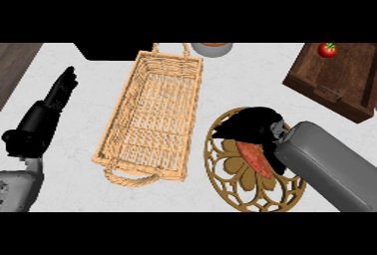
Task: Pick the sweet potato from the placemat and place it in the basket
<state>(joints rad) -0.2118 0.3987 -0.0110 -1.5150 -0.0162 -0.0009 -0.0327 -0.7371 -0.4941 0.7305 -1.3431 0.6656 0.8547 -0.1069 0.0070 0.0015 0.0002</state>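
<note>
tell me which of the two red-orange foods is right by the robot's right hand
The sweet potato, lying on the round placemat just below the right hand. The tomato sits far off on the wooden tray.

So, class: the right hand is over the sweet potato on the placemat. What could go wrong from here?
1. The right hand covers only one end of the sweet potato, so it might tip when lifted.
2. The basket is narrow with raised walls; the potato could catch on the rim.
3. The openwork placemat might shift.
</note>
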